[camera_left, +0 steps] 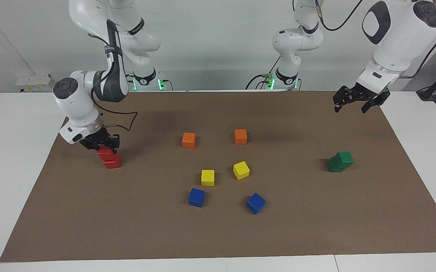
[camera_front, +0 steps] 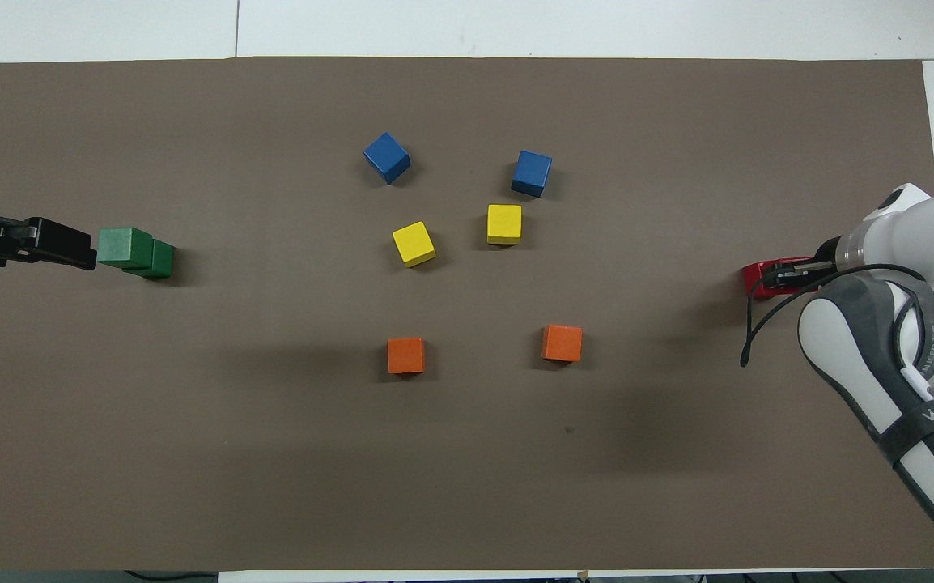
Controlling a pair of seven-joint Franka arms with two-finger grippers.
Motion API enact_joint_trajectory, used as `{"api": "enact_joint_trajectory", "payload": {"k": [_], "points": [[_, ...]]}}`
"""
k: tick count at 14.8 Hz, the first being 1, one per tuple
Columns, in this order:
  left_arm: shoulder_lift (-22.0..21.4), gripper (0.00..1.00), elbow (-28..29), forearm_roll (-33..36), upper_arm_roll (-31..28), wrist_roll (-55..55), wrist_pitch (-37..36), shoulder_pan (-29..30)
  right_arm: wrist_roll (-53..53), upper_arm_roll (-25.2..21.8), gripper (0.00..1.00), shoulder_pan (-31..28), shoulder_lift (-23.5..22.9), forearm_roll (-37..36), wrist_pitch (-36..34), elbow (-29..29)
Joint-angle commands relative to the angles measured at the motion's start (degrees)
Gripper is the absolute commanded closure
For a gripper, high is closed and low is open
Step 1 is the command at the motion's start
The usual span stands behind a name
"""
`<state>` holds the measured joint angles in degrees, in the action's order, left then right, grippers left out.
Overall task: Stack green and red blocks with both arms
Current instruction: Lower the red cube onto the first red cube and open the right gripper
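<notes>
You had both arms at work over the brown mat, and judged from how things lay, the job was nearly finished — one stack let go, the other not yet. Take the pair of orange cubes near the mat's middle as your landmark. Toward the left arm's end of the table from them, the two green blocks already stood one on the other, the upper one shifted a little off square yet resting on the lower; that half looked done. Your left gripper hung in the air clear of that stack, touching nothing, its fingers spread wide and empty, so that arm was simply waiting. Toward the right arm's end from the orange cubes stood the two red blocks, one on top of the other, and your right gripper was down on them, pinching the upper red block with its fingers pressed against its sides. In my judgement what was left was small — loosen that grip without nudging the top block, then lift the arm straight away. The yellow cubes and blue cubes, farther from the robots than the orange pair, lay untouched and played no part in the task.
</notes>
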<state>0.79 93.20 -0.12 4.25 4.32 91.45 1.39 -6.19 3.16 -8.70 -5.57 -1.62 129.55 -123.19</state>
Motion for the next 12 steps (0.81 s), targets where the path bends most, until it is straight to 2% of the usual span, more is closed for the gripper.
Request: {"api": "enact_joint_trajectory", "payload": {"k": [1,12], "points": [[0.09,0.00,-1.36,0.21,-0.74,-0.72,-1.97,-1.03,-2.42,0.44,1.00,-0.62,0.83,1.10,1.49,-1.35],[-0.35,0.00,-0.83,0.21,-0.74,-0.63,-1.36,-0.86,-2.68,0.35,1.00,-0.71,0.30,1.10,1.67,-1.26]]}}
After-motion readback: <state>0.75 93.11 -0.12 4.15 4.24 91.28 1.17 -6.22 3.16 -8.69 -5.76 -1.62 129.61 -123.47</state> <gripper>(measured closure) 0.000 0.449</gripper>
